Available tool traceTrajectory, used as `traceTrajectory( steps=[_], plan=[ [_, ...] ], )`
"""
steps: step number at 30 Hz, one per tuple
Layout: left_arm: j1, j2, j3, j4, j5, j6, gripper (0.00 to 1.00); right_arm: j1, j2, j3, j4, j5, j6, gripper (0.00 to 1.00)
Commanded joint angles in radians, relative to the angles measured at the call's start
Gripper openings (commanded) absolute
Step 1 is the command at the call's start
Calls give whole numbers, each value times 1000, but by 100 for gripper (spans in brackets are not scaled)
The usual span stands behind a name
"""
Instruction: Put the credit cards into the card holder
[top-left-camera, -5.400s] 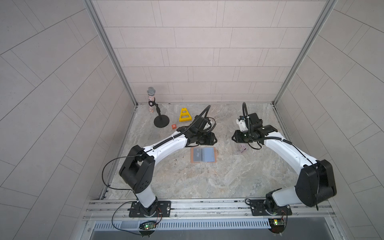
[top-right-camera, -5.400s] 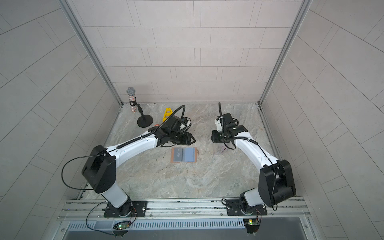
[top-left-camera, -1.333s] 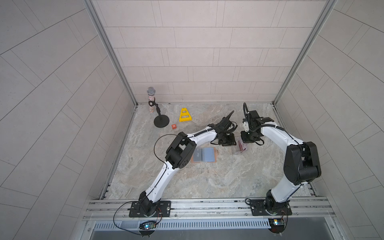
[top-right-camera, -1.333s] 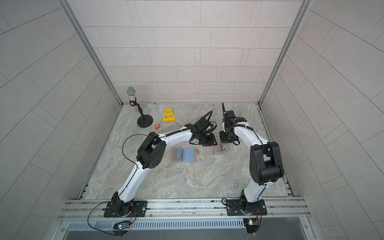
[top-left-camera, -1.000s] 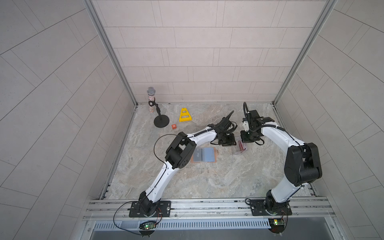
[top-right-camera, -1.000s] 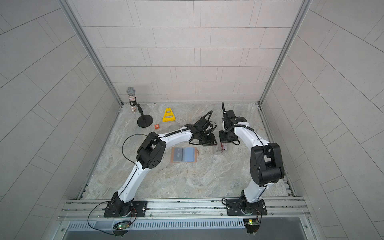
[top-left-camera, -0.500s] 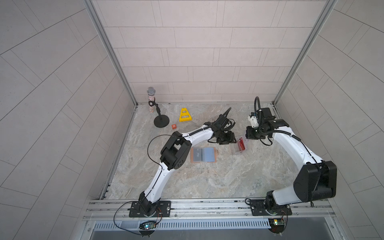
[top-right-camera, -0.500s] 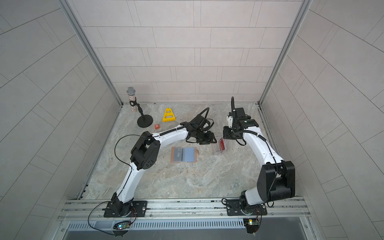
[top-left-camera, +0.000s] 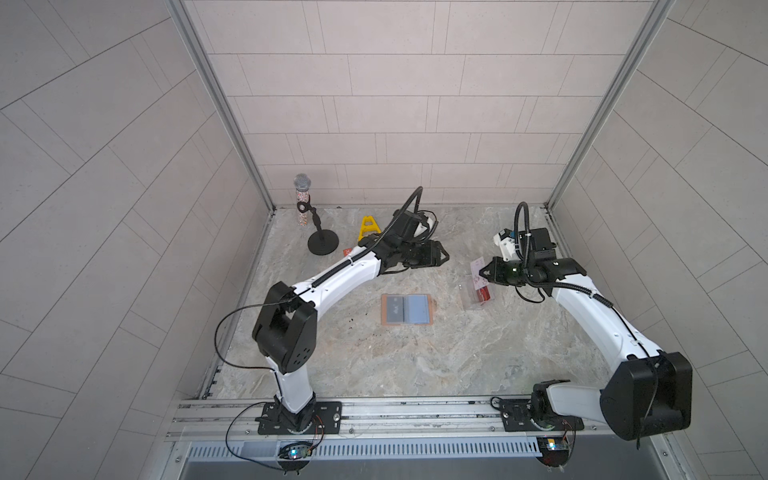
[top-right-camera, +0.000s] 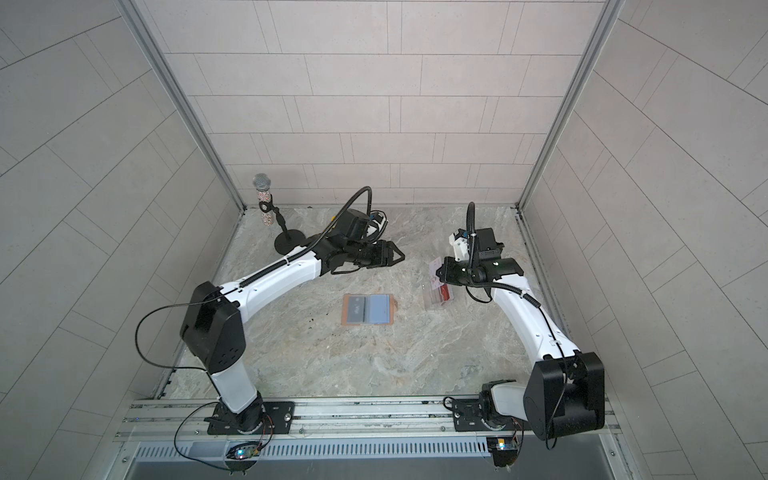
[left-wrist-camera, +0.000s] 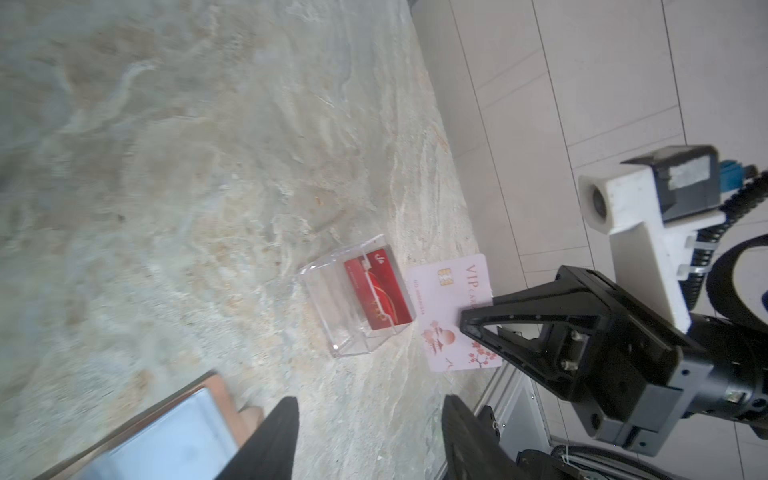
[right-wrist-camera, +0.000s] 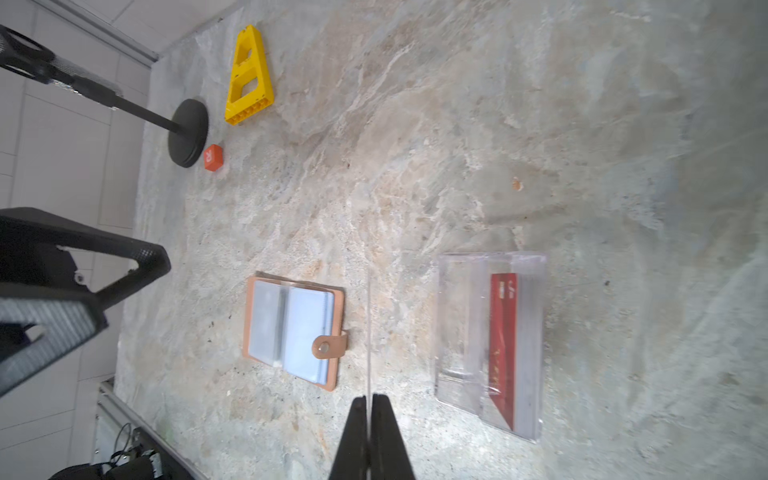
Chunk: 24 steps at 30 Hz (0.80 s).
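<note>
the right tool (top-left-camera: 484, 272) is clamped tight on one edge of a pale pink plastic card (left-wrist-camera: 444, 305) with a chip, blossoms and "vip" lettering. it holds the card on edge, off the marbled stone table (top-left-camera: 415, 365), on the right side. from the right wrist view the card shows only as a thin line running out from the closed fingertips.

just beside it sits a clear plastic box (right-wrist-camera: 461, 316) with a red card (right-wrist-camera: 503, 332) leaning inside, against its right wall.

the tan leather-like card holder (top-left-camera: 409, 309) lies open and flat in the middle of the table, blue-grey sleeves facing up and its snap tab sticking out to the right. it is left of the box and apart from it.

the left tool (top-right-camera: 399, 255) hovers on the far side of the holder, well apart from it, jaws partly spread with nothing between them.

at the far left are a black microphone stand (top-left-camera: 322, 243), a yellow triangular plastic piece (right-wrist-camera: 248, 79) and a small orange square tag (right-wrist-camera: 214, 157).
</note>
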Motion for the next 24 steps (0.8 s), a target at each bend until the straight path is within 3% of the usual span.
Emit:
traceTrajectory(
  steps=[1, 13, 24],
  plan=[
    [36, -73, -100, -48, -48, 76, 60, 41, -34, -33, 102, -51, 90, 0],
    [201, -266, -430, -64, -35, 141, 57, 317, 43, -110, 314, 88, 276, 0],
    [234, -271, -574, -24, -74, 123, 58, 446, 188, -167, 544, 117, 408, 0]
  ],
)
